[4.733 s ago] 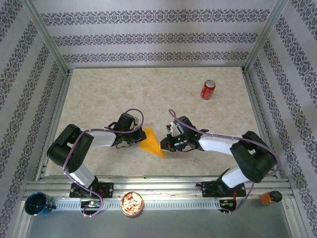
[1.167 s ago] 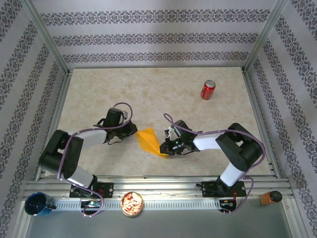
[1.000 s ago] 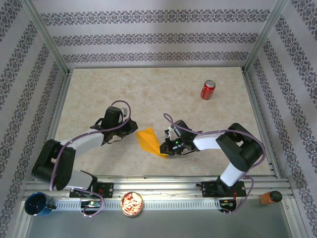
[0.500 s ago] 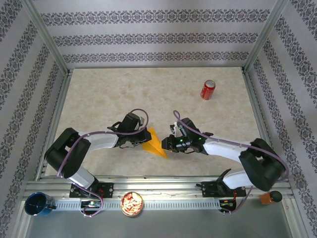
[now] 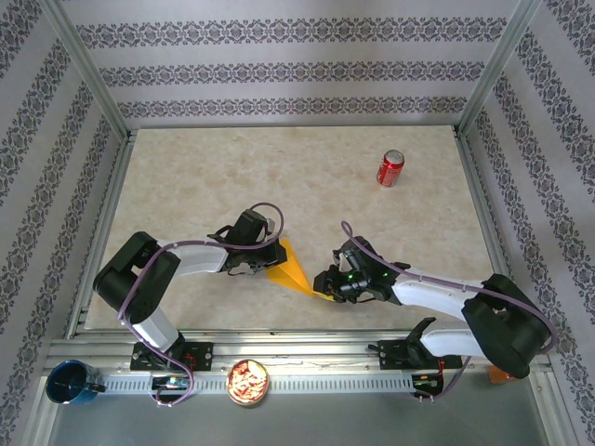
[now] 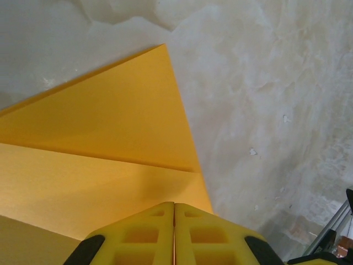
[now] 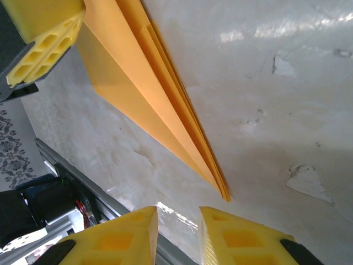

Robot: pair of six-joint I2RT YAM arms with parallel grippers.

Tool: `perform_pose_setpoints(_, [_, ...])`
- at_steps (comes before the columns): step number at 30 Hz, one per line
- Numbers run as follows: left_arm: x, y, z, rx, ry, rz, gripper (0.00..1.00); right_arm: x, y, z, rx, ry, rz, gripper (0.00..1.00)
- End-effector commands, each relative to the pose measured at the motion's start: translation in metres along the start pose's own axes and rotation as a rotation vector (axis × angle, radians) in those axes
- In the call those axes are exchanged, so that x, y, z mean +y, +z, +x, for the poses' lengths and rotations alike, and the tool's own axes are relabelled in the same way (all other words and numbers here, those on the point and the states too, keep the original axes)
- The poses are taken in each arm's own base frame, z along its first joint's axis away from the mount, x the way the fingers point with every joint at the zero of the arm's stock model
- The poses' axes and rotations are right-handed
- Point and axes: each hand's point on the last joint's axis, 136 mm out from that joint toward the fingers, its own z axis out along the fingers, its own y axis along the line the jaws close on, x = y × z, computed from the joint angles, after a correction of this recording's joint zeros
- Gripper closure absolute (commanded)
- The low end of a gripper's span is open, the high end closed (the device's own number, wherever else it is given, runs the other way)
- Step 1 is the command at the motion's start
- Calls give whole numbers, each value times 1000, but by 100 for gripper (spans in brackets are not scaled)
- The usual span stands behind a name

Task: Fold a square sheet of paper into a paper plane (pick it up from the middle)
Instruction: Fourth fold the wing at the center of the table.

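Pinching the paper plane (image 5: pixel 291 270) near the front edge of the table (image 5: pixel 279 177), the left gripper (image 5: pixel 268 266) is clamped on it; the right gripper (image 7: pixel 177 216) stands slightly apart just beside its tip.

Covered and cropped — the paper plane (image 6: pixel 99 160)
From the left wrist it runs off the left and bottom edges, its near part under the left gripper (image 6: pixel 174 207); the right wrist view crops its wide end.

We see plane (image 5: pixel 290 271) — slim orange-yellow dart, layered folds along one edge, wide end left, sharp tip pointing near-right — at front-centre of table (image 5: pixel 279 167).
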Motion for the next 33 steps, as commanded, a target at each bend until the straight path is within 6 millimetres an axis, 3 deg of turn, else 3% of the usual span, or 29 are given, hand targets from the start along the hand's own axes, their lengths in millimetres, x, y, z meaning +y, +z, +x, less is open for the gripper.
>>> perform_pose_setpoints(1, [-1, 1, -13, -30, 26, -1, 92, 3, 6, 6, 38, 5, 2, 72])
perform_pose_setpoints(6, [12, 2, -15, -40, 15, -58, 92, -2, 15, 7, 54, 21, 36, 71])
perform_pose_setpoints(11, [38, 9, -1, -21, -24, -113, 93, -15, 14, 2, 3, 63, 64, 71])
perform_pose_setpoints(15, [47, 13, 7, -6, -47, -116, 93, -17, 13, 2, 5, 81, 61, 71])
perform_pose_setpoints(33, [56, 9, 14, -12, -139, -105, 95, -25, 11, -6, -41, 180, 67, 72])
